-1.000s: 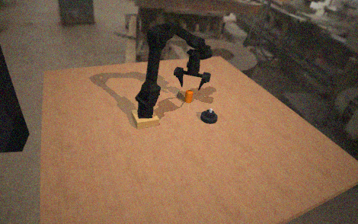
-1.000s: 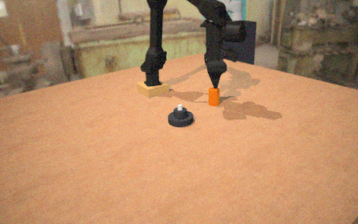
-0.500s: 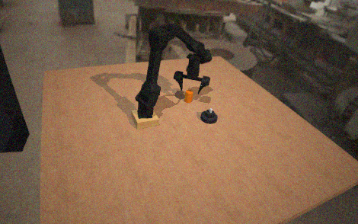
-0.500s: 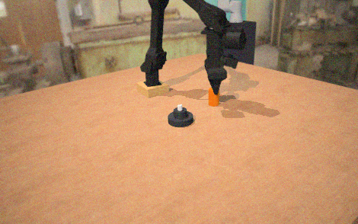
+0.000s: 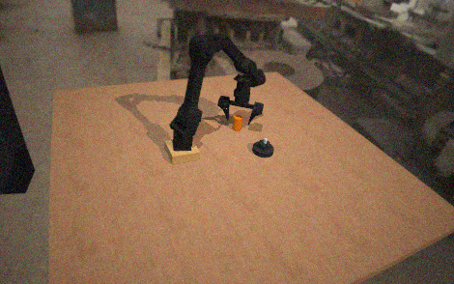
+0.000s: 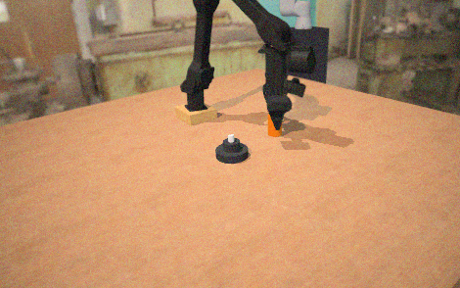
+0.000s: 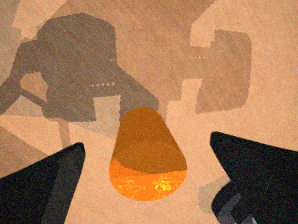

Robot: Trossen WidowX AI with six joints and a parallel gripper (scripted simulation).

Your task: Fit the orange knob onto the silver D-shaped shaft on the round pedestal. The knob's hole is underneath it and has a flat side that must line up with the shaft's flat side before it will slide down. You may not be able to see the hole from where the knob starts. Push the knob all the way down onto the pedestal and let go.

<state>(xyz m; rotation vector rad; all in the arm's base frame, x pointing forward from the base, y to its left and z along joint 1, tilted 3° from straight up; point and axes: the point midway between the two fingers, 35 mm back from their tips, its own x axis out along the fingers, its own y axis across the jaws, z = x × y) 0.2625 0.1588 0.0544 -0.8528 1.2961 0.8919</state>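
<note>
The orange knob (image 5: 237, 127) (image 6: 271, 132) (image 7: 149, 186) stands upright on the table, its hole out of sight. My gripper (image 5: 239, 121) (image 6: 277, 128) (image 7: 149, 144) is wide open and points down over it, one finger to each side, with gaps between the fingers and the knob in the wrist view. The fingertips look about level with the knob's upper part. The black round pedestal (image 5: 263, 152) (image 6: 232, 156) stands apart from the knob, its silver shaft (image 5: 265, 140) (image 6: 231, 138) bare and upright. The shaft's flat side cannot be made out.
The arm's base sits on a pale wooden block (image 5: 184, 156) (image 6: 190, 117), left of the knob and pedestal in the top and exterior views. The arm's shadow falls on the wooden table (image 5: 208, 217) (image 6: 206, 220) around the knob.
</note>
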